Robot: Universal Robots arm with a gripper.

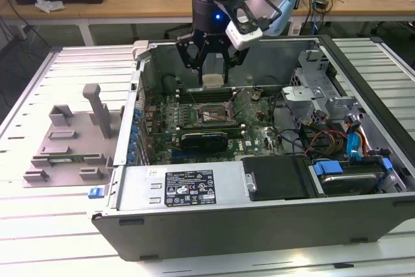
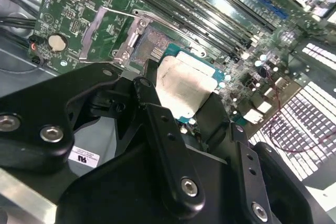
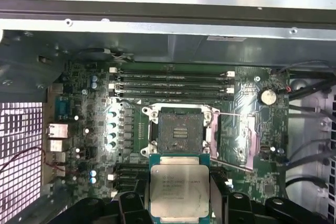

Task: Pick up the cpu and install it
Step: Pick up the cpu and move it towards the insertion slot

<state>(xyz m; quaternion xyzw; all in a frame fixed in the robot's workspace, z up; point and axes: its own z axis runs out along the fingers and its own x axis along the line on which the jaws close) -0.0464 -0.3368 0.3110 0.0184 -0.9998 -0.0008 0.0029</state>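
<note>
Fingers (image 2: 157, 124) hold the cpu (image 2: 184, 85) above the socket (image 3: 178, 129)

You had one cpu (image 3: 179, 188), one gripper (image 1: 212, 74), one open socket (image 3: 179, 132) with one raised load plate (image 3: 234, 139), one round coin cell (image 3: 268, 96), one computer case (image 1: 227, 225), one grey fixture plate (image 1: 65, 152), and one slatted table (image 1: 39, 225) under them all when you counted.

Pale satin metal on the cpu (image 3: 178, 182), lightly smudged. Matt black metal on the tool (image 1: 213, 72). Matt grey plastic on the fixture blocks (image 1: 65, 141) at the exterior view's left. Ribbed pale bench (image 1: 45, 238), faintly glossy.
</note>
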